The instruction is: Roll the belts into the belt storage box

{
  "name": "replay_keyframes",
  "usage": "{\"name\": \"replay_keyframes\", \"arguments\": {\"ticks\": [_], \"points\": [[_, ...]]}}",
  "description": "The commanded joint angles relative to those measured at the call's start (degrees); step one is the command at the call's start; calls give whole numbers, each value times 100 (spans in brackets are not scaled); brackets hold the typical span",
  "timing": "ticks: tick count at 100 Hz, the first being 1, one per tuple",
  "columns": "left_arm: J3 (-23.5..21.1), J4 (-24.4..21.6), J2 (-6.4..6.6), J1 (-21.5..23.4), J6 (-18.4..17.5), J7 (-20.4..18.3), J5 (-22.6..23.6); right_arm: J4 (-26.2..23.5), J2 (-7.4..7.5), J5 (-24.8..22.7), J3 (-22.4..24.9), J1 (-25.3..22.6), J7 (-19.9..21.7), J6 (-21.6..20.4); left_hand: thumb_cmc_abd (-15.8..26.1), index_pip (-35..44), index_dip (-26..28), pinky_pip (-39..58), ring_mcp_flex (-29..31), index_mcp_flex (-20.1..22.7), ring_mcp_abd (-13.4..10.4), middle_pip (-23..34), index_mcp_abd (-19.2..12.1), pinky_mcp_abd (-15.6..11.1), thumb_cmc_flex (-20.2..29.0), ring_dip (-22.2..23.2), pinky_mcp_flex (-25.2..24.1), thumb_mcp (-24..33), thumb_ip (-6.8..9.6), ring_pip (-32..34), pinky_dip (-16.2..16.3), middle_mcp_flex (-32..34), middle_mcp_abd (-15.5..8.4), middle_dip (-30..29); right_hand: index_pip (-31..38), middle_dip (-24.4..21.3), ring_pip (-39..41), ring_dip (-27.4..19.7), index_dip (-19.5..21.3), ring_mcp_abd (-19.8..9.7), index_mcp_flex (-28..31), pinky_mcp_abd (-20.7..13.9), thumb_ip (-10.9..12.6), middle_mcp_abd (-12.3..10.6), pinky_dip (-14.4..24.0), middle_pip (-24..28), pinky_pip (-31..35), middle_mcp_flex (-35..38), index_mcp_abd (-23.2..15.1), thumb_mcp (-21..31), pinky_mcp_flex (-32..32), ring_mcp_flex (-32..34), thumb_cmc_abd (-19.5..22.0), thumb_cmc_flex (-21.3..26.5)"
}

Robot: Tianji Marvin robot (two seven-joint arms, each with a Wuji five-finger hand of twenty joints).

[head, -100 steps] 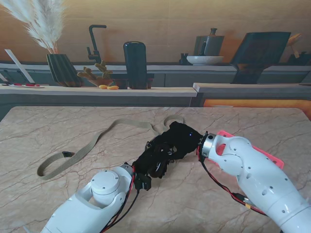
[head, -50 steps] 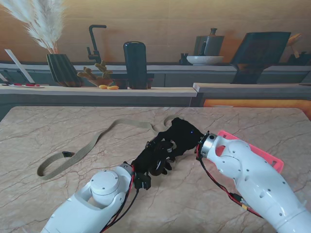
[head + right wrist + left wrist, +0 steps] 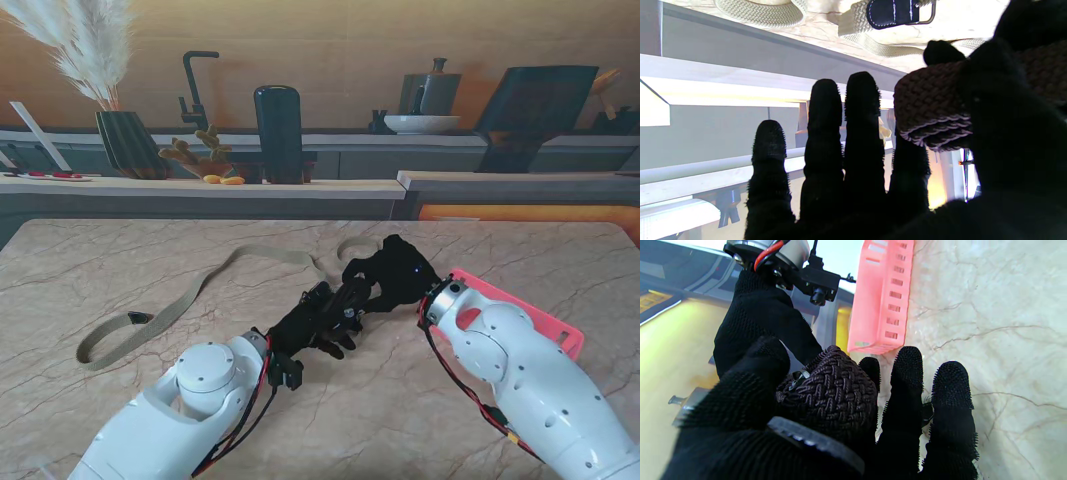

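You have the rolled dark braided belt (image 3: 830, 386) pinched between both hands just beside the pink belt storage box (image 3: 520, 315): your left hand (image 3: 315, 325) clamps its coil, your right hand (image 3: 395, 272) closes thumb against it. Keep the coil squeezed tight while carrying it over the box rim. The beige belt (image 3: 190, 300) lies unrolled, well apart from the box.

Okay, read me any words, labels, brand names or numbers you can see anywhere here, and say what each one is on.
None: no readable text in any view.
Pink belt storage box: slots only, no label.
Beige belt, its dark end tab: stitching only.
Brown braided belt: no marking.
Counter items behind: no lettering visible.
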Motion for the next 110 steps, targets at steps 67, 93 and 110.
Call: {"name": "replay_keyframes", "arguments": {"ticks": [67,93,110], "points": [[43,-74,150,-145,727,-690,-54,-440,153,-459,35,-102,390,-693,865,1628,924,2032,1653,1216,0,1510,-50,433,1980,412,1497,87,-58,2145,754,1120,328,1309,-459,-84,-583,-136,1730,37,-930,12,1015,521,1,-843,-185,-2249,63,821,-473,-912,764,-393],[38,-74,154,-158,779,-736,-92,-338,194,-577,-220,165,405,-1065,869,1616,863,2068,1711,1220,24,1558,20,473,1966,367,1560,153,-71,2194,748,1145,375,1217,-809,-187,-706,-171,1720,22,-1636,-39,984,675,16,-1211,-248,-3247,253,700,-555,-1127,772,-678],[26,-69,167,-168,812,-797,-104,-375,211,-676,-225,161,366,-1115,856,1628,846,2099,1747,1235,44,1605,59,512,1974,336,1613,179,-86,2228,745,1173,394,1138,-1153,-221,-791,-214,1671,35,-2337,-93,1003,857,37,-1324,-307,-4137,516,431,-636,-1391,795,-734]]}}
